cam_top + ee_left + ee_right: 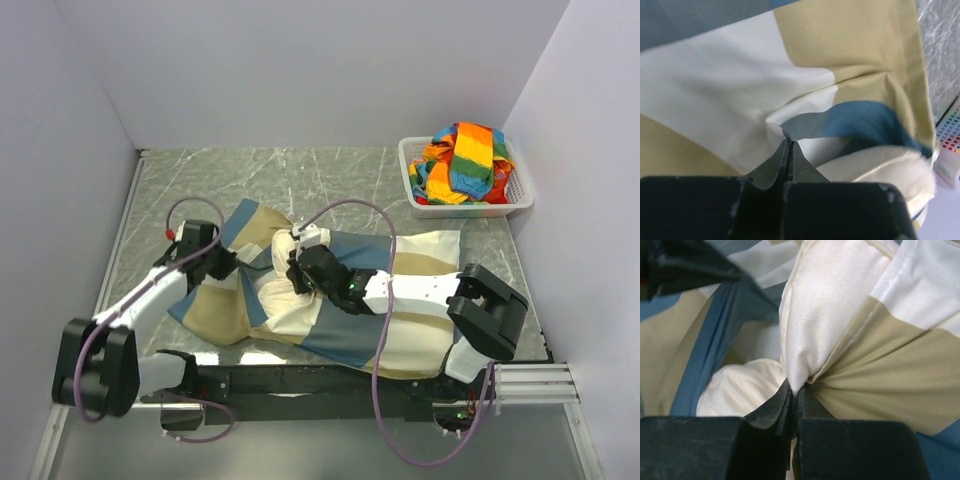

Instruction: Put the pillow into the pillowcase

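Note:
The pillowcase (215,315), in blocks of blue, tan and off-white, lies crumpled across the middle of the table. The cream-white pillow (272,297) bulges out of its opening between my two grippers. My left gripper (232,262) is shut on a thin fold of the pillowcase (805,125) at the blue edge, with the pillow (880,165) just to its right. My right gripper (292,272) is shut on a corner of the pillow (825,305), and the tan pillowcase (890,375) hem gathers against the same pinch.
A white basket (515,197) with a rainbow-striped cloth (465,160) stands at the back right corner. Grey walls close in the marble table (330,175) on three sides. Purple cables loop over both arms.

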Action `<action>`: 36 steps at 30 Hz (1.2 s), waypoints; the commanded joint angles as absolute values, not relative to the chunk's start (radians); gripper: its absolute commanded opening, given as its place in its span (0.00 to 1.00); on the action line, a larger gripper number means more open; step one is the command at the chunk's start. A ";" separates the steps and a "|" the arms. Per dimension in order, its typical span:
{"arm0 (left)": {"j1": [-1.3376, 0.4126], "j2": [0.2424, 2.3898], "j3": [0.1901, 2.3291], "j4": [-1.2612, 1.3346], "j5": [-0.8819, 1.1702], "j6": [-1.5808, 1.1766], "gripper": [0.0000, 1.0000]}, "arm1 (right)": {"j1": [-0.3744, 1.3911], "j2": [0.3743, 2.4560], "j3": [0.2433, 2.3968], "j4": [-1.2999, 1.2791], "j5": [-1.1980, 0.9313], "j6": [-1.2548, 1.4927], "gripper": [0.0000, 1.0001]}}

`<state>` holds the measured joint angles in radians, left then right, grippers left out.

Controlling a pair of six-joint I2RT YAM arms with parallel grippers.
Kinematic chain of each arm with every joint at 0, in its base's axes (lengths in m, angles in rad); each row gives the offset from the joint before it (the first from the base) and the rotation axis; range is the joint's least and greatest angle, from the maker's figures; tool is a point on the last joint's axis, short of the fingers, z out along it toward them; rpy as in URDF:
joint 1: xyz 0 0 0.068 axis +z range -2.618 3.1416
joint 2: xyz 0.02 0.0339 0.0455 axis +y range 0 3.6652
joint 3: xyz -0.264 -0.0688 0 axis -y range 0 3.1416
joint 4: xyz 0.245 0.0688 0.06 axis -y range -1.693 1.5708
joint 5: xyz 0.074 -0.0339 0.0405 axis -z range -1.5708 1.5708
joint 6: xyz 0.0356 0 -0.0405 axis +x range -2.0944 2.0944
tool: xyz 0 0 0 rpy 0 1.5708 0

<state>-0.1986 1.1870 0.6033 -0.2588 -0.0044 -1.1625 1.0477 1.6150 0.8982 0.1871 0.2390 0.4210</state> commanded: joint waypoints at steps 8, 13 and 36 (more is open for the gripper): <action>-0.183 1.198 0.795 -0.164 -0.040 -1.098 0.01 | 1.177 1.727 0.911 0.083 0.159 0.356 0.00; -0.183 0.913 0.629 -0.195 0.095 -1.078 0.01 | 1.143 1.851 1.017 0.014 0.250 0.416 0.00; -0.196 0.873 0.747 -0.482 0.003 -0.786 0.47 | 1.023 1.835 0.971 0.321 0.213 0.440 0.00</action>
<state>-0.1951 0.8097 0.6403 -0.4759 0.0540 -0.8772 1.0271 1.8286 1.0100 0.3183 0.2470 0.4381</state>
